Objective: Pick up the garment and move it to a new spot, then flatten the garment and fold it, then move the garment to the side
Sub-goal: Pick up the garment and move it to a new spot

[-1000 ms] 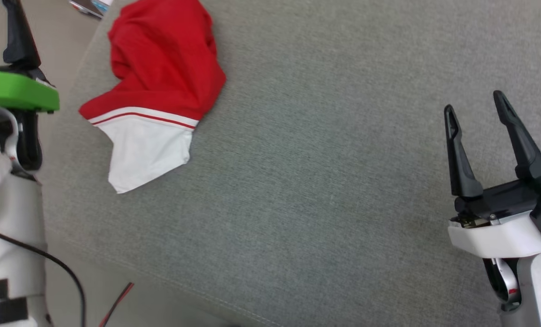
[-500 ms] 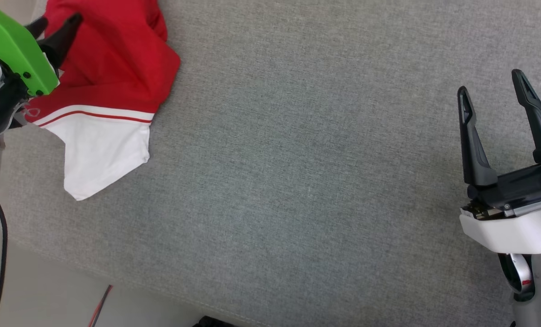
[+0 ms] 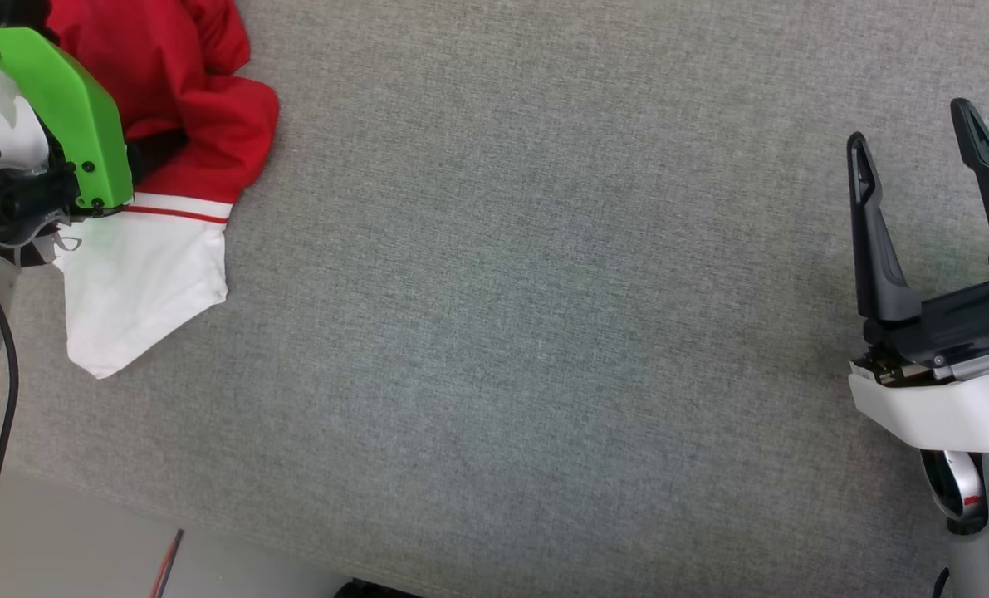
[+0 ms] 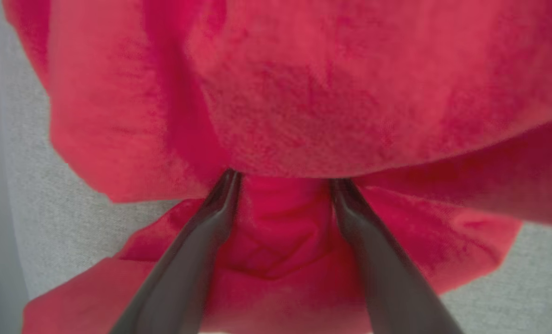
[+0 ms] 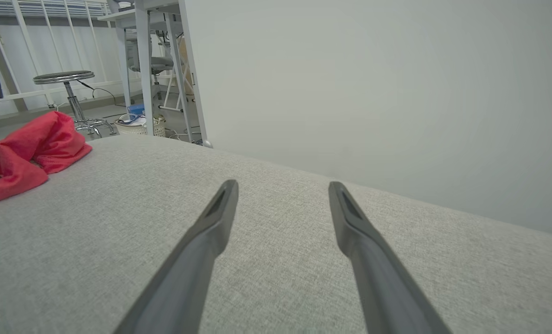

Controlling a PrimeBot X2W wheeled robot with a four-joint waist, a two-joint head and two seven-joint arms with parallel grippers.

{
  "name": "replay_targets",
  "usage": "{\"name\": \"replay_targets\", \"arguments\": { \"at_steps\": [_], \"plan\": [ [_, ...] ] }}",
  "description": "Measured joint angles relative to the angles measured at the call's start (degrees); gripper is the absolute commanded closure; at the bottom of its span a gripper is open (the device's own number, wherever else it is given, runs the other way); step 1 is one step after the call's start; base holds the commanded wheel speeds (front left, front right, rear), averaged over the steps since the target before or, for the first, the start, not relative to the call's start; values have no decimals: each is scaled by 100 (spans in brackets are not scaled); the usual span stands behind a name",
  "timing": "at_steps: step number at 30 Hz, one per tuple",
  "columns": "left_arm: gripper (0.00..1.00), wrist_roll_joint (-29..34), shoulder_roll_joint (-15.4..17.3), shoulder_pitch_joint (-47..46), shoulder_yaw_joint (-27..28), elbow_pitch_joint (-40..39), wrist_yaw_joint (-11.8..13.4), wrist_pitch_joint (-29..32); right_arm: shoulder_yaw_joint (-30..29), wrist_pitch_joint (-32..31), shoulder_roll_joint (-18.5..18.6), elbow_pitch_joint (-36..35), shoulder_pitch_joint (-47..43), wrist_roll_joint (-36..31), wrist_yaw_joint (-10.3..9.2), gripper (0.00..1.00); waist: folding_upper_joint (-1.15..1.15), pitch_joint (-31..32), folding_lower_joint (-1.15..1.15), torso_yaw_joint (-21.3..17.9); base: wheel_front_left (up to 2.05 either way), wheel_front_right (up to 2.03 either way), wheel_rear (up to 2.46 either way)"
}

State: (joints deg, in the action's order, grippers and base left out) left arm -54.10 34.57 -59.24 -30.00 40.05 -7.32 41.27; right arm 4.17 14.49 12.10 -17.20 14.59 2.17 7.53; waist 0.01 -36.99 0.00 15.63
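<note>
1. The garment (image 3: 212,124) lies bunched near the left edge of the grey fabric surface (image 3: 544,332), with one white sleeve (image 3: 141,282) spread flat.
2. My left gripper (image 4: 282,178) has its fingers spread, the tips buried under a red fold. I cannot quite tell whether both tips touch cloth.
3. My right gripper (image 3: 911,124) hangs wide and empty, well apart from the garment.
4. This is soft, light, limp cloth, so I expect it to sag and trail when lifted. I'd pinch a thick gathered fold of several layers rather than the thin sleeve.
</note>
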Motion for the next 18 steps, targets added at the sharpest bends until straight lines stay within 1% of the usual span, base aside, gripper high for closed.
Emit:
{"name": "replay_targets", "arguments": {
  "at_steps": [6,7,8,9,13,14,15,18],
  "plan": [
    [0,-4,-40,-201,-268,319,0,11,-12,0,-11,-8,30,2,0,0,0,-64,-1,-74,0,0,0],
    [7,-20,-42,-219,-323,335,0,0,-15,0,-14,-2,32,3,0,0,0,-55,-1,-76,0,0,0],
    [66,-25,-40,-233,-400,346,0,-38,-21,0,-24,4,39,5,0,0,0,-40,-1,-77,0,0,0],
    [100,-26,-32,-243,-468,346,0,-73,-22,0,-36,10,47,12,0,0,0,-22,-1,-77,0,0,0],
    [100,-35,66,-244,-776,248,4,-434,-52,0,-101,15,57,22,0,0,-1,105,-1,-79,0,0,0],
    [100,-30,101,-237,-861,202,3,-591,-57,0,-112,26,56,22,0,0,-1,150,-1,-74,0,0,0],
    [100,14,163,-208,-998,129,2,-891,-60,0,-147,54,52,26,0,0,-1,244,-1,-68,0,0,0],
    [100,16,241,-196,-1093,-80,0,-1390,-75,0,-248,79,30,64,0,0,-1,417,-1,-60,0,0,0]
  ]
}}
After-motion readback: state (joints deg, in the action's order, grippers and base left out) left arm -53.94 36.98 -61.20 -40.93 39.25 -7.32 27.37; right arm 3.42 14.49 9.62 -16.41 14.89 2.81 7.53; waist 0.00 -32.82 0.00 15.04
